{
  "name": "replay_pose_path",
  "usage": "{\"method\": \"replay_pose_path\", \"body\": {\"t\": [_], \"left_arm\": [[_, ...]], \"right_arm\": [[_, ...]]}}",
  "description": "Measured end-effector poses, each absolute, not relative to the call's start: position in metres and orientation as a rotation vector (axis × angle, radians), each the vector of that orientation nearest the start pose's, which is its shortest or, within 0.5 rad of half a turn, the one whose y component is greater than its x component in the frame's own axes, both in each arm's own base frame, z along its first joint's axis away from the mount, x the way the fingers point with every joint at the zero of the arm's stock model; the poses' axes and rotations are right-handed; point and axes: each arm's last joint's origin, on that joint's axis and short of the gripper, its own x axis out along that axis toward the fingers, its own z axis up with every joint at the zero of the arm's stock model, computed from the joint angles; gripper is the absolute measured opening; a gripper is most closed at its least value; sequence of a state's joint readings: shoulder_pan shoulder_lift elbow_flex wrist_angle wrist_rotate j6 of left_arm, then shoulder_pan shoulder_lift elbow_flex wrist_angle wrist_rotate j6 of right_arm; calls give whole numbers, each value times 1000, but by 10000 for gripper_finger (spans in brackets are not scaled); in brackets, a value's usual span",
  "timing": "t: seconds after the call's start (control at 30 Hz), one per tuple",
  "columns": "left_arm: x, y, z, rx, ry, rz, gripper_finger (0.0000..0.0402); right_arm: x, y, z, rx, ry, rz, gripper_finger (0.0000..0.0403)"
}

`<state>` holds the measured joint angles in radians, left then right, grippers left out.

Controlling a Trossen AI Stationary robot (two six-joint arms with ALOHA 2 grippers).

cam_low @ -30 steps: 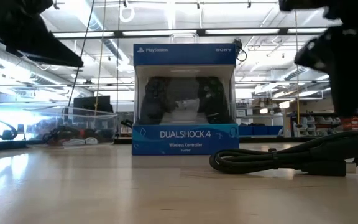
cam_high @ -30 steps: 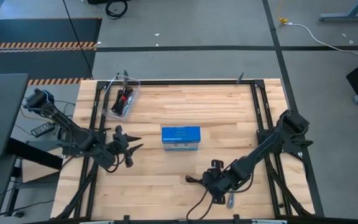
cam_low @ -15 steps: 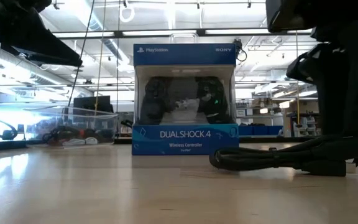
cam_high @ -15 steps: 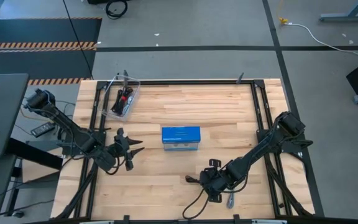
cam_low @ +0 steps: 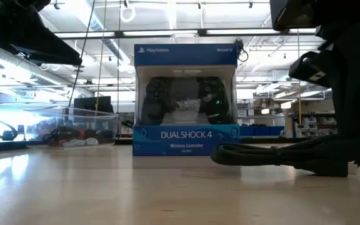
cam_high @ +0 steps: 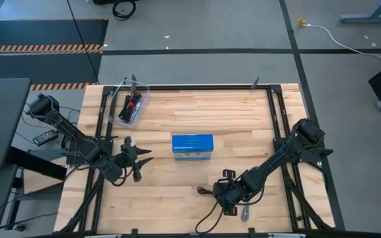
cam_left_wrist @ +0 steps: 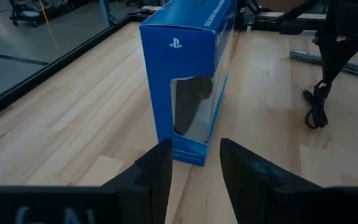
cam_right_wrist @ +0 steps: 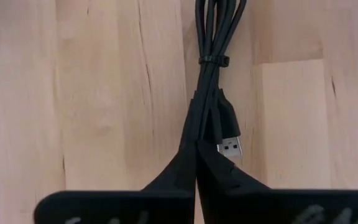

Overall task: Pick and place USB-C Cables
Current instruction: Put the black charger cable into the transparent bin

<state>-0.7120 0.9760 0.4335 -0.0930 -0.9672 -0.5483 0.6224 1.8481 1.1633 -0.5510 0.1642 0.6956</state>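
**Right gripper closed on a bundled black cable, lower centre of the table**

Since a second ago, my right arm has dropped onto the cable, and its fingers, apart in the earlier high view, are now together. In the right wrist view the right gripper (cam_right_wrist: 196,146) has its jaws shut on the black USB cable (cam_right_wrist: 211,74), pinched just behind the plug, where the tied strands run together and give one firm thing to hold. In the high view that cable (cam_high: 207,192) lies lower centre on the wooden table (cam_high: 243,119), below and right of the blue box (cam_high: 192,146). The low view shows it (cam_low: 274,156) resting flat on the wood at lower right, so I judge the lift not yet begun.

A small silver-grey object (cam_high: 245,213) lies near the bottom edge, just beside the right gripper. More cables sit in the clear tub (cam_high: 129,106) at upper left, which I take for the drop point.

My left gripper (cam_high: 139,163) waits left of the box, jaws open, fingers pointed at it.
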Motion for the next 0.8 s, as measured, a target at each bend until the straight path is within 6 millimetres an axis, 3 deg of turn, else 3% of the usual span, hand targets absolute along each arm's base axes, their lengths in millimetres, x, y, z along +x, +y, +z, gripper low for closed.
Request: {"method": "replay_pose_path", "body": {"t": [0.47, 0.6, 0.8], "left_arm": [[158, -105, 183, -51, 399, 349, 141], [159, -106, 181, -43, 402, 357, 141], [160, -106, 182, -53, 391, 353, 141]], "right_arm": [[283, 208, 162, 108, 1224, 2, 2], [287, 214, 184, 32, 1196, -39, 1], [298, 226, 237, -77, 1102, -31, 1]]}}
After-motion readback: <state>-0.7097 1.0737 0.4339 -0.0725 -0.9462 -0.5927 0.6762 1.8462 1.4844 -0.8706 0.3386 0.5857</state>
